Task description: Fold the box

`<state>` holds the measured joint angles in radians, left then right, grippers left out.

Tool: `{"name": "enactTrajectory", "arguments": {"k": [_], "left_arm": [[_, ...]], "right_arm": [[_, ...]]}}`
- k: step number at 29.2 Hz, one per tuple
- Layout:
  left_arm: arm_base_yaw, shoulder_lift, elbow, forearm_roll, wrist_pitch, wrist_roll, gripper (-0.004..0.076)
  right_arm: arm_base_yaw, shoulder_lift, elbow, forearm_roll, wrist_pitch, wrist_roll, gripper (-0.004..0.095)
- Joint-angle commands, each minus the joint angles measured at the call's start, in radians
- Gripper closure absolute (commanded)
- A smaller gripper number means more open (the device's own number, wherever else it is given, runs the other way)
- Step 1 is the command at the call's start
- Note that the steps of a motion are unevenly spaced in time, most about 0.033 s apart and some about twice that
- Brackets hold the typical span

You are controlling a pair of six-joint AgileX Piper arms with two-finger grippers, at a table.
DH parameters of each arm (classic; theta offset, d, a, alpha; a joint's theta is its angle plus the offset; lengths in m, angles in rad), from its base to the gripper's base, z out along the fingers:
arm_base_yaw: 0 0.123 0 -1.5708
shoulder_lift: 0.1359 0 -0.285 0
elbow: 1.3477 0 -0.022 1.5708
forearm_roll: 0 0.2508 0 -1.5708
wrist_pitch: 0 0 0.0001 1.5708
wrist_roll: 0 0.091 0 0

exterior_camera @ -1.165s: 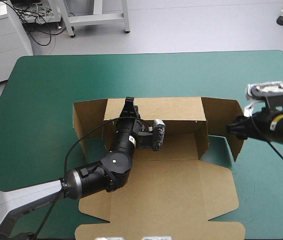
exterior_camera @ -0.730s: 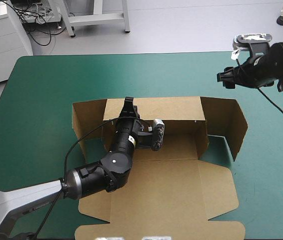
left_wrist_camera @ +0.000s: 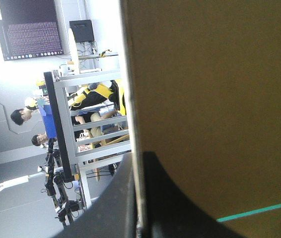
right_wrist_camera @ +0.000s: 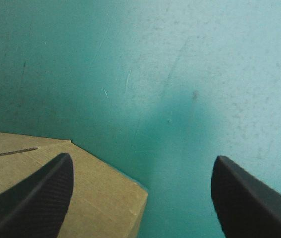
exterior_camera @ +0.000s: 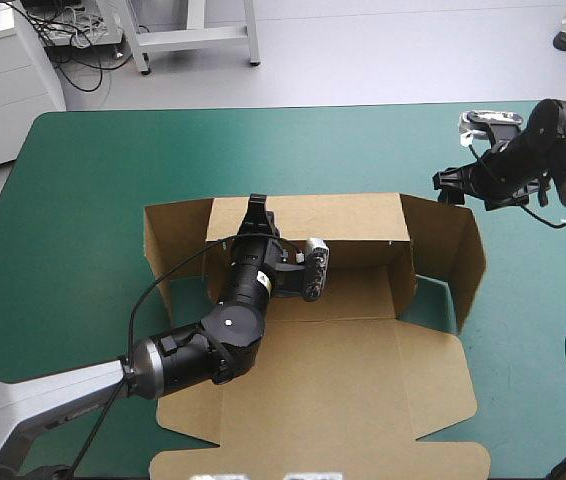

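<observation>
The left arm [exterior_camera: 208, 345] has a silver-grey lower link, then glossy black rounded joints, one marked with a small white dot, and a black barrel-shaped forearm bearing a small pale label. The right arm [exterior_camera: 548, 145] is likewise black in its upper segments, with a pale grey link lower down. The right gripper [right_wrist_camera: 142, 156] ends in two black fingers [right_wrist_camera: 36, 198], broad curved fins with a fine woven texture.
</observation>
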<state>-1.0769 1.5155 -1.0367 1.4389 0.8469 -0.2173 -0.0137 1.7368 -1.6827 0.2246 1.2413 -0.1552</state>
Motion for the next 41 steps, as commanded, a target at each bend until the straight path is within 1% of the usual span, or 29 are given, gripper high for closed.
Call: {"name": "enactTrajectory", "arguments": {"k": [1, 6, 9, 11, 17, 21, 28, 33, 37, 41], "left_arm": [[-0.003, -0.035, -0.013, 0.009, 0.047, 0.008, 0.0756], [-0.003, -0.035, -0.013, 0.009, 0.047, 0.008, 0.0756], [-0.003, -0.035, -0.013, 0.009, 0.047, 0.008, 0.0756], [-0.003, -0.035, -0.013, 0.009, 0.047, 0.008, 0.0756], [-0.003, -0.035, -0.013, 0.009, 0.047, 0.008, 0.0756], [-0.003, -0.035, -0.013, 0.009, 0.047, 0.008, 0.0756], [-0.003, -0.035, -0.013, 0.009, 0.047, 0.008, 0.0756], [-0.003, -0.035, -0.013, 0.009, 0.042, 0.008, 0.0756], [-0.003, -0.035, -0.013, 0.009, 0.040, 0.008, 0.0756], [-0.003, -0.035, -0.013, 0.009, 0.040, 0.008, 0.0756]], "right_arm": [[-0.005, -0.082, 0.007, 0.019, 0.006, -0.025, 0.0201], [-0.005, -0.157, 0.070, 0.023, 0.004, -0.058, 0.0214], [-0.005, -0.208, 0.140, 0.037, -0.016, -0.076, 0.0214], [-0.005, -0.242, 0.199, 0.058, -0.046, -0.095, 0.0215], [-0.005, -0.352, 0.379, 0.107, -0.189, -0.170, 0.0214], [-0.005, -0.416, 0.476, 0.114, -0.226, -0.236, 0.0214], [-0.005, -0.472, 0.565, 0.231, -0.231, -0.436, 0.0214], [-0.005, -0.472, 0.576, 0.261, -0.205, -0.518, 0.0214], [-0.005, -0.472, 0.587, 0.329, -0.198, -0.589, 0.0214], [-0.003, -0.472, 0.611, 0.346, -0.207, -0.608, 0.0214]]}}
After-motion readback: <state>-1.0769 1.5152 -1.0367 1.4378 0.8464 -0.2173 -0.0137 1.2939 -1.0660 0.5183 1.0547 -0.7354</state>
